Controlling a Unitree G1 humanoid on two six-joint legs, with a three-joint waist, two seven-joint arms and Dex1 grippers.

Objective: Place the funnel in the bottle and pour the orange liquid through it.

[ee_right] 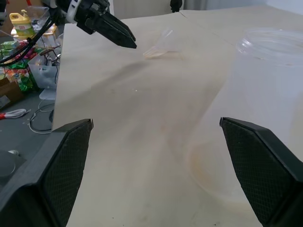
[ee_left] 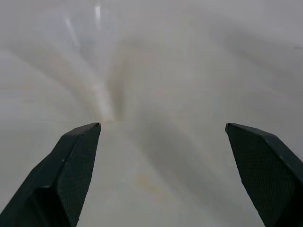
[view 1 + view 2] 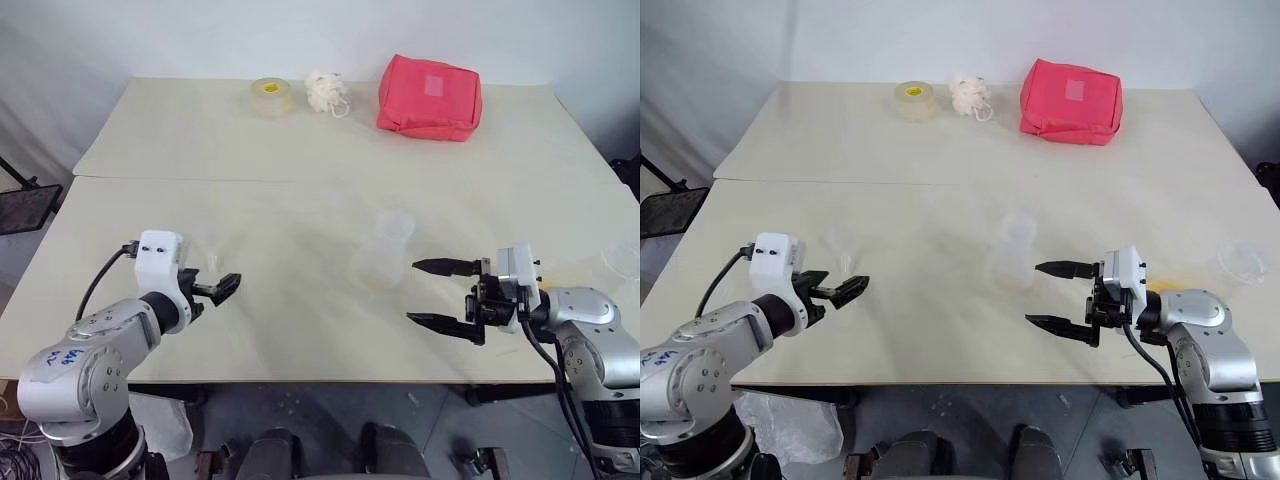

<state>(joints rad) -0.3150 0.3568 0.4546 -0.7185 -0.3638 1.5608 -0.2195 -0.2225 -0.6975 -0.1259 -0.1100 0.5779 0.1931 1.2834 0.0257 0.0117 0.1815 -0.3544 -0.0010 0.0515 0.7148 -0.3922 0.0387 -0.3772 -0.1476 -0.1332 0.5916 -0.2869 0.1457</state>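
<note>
The funnel lies on its side on the desk, left of the bottle, just beyond my left gripper, whose jaws stand released and empty. It looks light, stiff and slippery; I'd pinch its rim. My right gripper gapes empty beside the bottle. The cup sits far right; nothing blocks the way.

Bare surface lies between the left gripper and right gripper, with the bottle just beyond the right gripper and the funnel lying just ahead of the left
</note>
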